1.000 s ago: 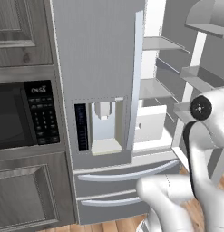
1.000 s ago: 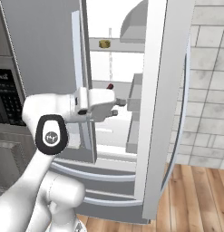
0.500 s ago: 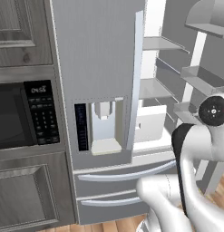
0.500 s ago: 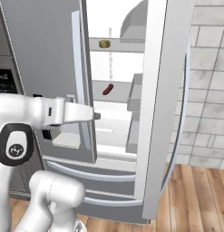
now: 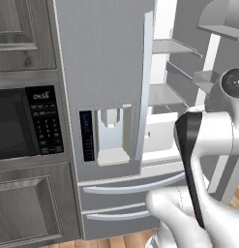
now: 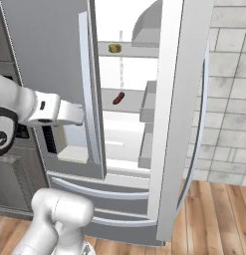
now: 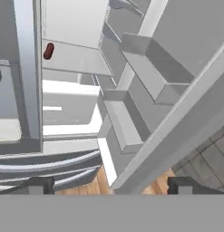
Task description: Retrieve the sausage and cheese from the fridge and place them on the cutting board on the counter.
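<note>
The silver-grey fridge point(image 6: 55, 55) stands with its right door point(image 6: 180, 114) swung open and its left door shut. On the white middle shelf lies the dark red sausage point(image 6: 117, 98), also at the upper left of the hand view point(image 7: 48, 50). One shelf higher sits the small yellowish cheese point(image 6: 114, 48). My gripper point(image 7: 111, 185) is open and holds nothing, its fingertips point(image 7: 41, 183) wide apart, well short of the sausage. In the right base view my hand point(image 6: 64, 112) hangs in front of the left door's handle. The cutting board and the counter are out of view.
A black microwave point(image 5: 14, 126) sits in grey cabinets left of the fridge. The water dispenser point(image 5: 110, 138) is on the shut left door. Door bins point(image 7: 145, 59) line the open right door. Two lower drawers point(image 6: 104, 196) are shut. Wood floor point(image 6: 219, 214) lies to the right.
My hand has drawn back out of the fridge opening toward the left, away from the sausage. The sausage and the cheese have stayed on their shelves. The jaws stayed open.
</note>
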{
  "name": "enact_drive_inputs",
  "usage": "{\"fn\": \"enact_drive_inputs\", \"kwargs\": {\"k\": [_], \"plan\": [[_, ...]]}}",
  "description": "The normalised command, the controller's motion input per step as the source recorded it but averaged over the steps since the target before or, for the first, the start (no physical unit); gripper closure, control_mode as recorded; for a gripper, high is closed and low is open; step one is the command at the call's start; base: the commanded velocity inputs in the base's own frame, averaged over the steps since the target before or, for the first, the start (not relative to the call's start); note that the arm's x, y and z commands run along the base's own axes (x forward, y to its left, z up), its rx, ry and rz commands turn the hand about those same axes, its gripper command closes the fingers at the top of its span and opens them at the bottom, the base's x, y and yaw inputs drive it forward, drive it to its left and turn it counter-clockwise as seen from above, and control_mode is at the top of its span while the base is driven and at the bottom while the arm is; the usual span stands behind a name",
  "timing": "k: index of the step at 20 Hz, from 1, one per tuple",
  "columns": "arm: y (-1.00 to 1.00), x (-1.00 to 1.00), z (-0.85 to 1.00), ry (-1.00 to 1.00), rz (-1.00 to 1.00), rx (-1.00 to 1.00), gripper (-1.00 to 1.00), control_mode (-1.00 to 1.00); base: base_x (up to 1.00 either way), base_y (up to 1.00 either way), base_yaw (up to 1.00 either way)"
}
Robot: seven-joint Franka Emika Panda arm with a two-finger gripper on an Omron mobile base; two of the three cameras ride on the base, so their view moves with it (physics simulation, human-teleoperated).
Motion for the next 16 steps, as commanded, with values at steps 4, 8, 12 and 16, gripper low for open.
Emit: {"fn": "enact_drive_inputs", "kwargs": {"k": [4,8,12,16], "plan": [[0.66,0.56,-0.10,0.05,0.25,0.20,-1.00,-1.00,0.00,0.00,0.00],[0.73,0.34,-0.12,-0.15,0.00,0.02,-1.00,-1.00,0.00,0.00,0.00],[0.29,0.45,-0.05,-0.18,0.00,0.11,-1.00,-1.00,0.00,0.00,0.00],[0.01,0.83,-0.01,-0.12,0.02,0.19,-1.00,-1.00,0.00,0.00,0.00]]}}
